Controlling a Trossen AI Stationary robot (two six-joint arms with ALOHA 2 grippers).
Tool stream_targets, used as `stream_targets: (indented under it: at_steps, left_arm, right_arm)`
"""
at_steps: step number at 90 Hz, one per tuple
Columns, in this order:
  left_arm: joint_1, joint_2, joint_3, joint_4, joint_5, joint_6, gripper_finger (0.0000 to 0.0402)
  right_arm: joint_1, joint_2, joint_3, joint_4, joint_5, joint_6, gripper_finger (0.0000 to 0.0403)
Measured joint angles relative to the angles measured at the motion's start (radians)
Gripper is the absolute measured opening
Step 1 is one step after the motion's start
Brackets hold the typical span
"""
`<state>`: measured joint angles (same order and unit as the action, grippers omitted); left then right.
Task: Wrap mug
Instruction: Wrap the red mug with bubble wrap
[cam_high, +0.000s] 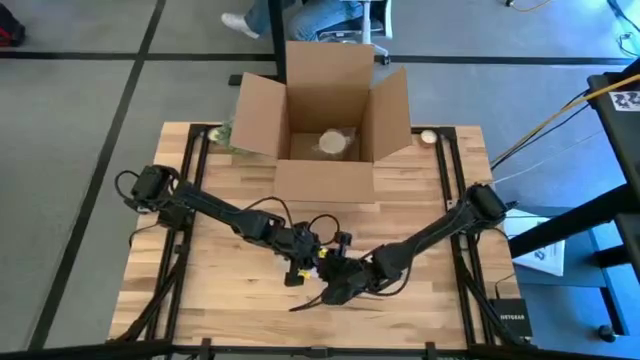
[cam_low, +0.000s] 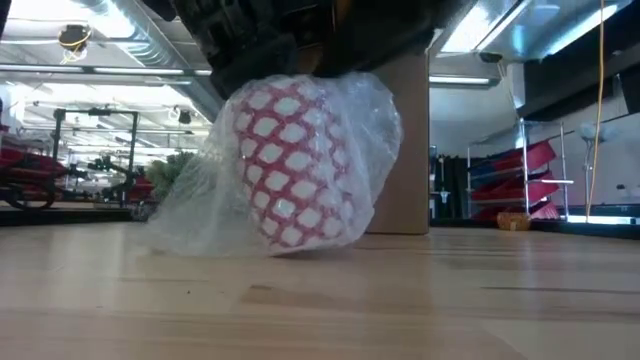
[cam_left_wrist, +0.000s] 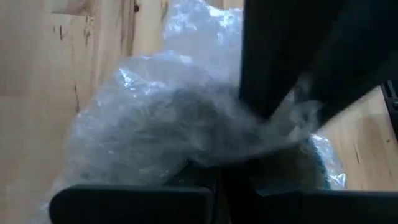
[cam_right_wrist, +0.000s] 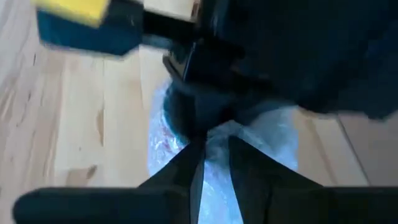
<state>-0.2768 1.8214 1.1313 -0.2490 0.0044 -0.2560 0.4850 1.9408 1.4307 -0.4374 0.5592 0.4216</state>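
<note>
A white mug with a red lattice pattern (cam_low: 295, 165) sits inside clear bubble wrap (cam_low: 190, 210) near the table's front middle. It is tilted, with its lower edge (cam_low: 300, 246) on the wood. My left gripper (cam_high: 303, 262) and my right gripper (cam_high: 335, 282) meet right above it, both shut on the wrap. In the high view they hide the mug. The left wrist view shows the wrapped bundle (cam_left_wrist: 155, 118), and the right gripper's dark fingers (cam_left_wrist: 280, 56) come down onto it. My left gripper pinches gathered bubble wrap (cam_left_wrist: 214, 163) at the top of the bundle between its two fingers, coming from above. The bundle hangs below the fingers, its bottom on the table. My right gripper pinches a bunched fold of the wrap (cam_right_wrist: 214, 134) between its fingertips (cam_right_wrist: 186, 158), also from above, close beside the left gripper.
An open cardboard box (cam_high: 325, 120) stands at the table's far middle with a pale round thing (cam_high: 333, 142) inside. A green item (cam_high: 222, 135) lies at its left and a small round object (cam_high: 428, 136) at its right. Bare wood lies left and right of the arms.
</note>
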Motion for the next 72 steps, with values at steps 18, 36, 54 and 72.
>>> stream_targets:
  at_steps: [18, 36, 54, 72]
  left_arm:
    - [0.001, 0.000, 0.001, 0.004, -0.002, 0.000, 0.0001]
    - [-0.004, -0.053, 0.001, 0.005, -0.008, 0.001, 0.0001]
    - [-0.006, -0.125, -0.005, -0.029, -0.020, 0.000, 0.0001]
    - [-0.006, -0.178, -0.003, -0.011, -0.054, 0.002, 0.0001]
  right_arm:
    - [-0.021, 0.012, 0.000, 0.001, -0.026, 0.001, 0.0060]
    - [-0.022, 0.029, -0.001, -0.046, -0.074, 0.053, 0.0060]
    - [-0.023, 0.035, -0.003, -0.034, -0.071, 0.054, 0.0060]
    - [-0.022, 0.035, -0.004, -0.034, -0.074, 0.053, 0.0060]
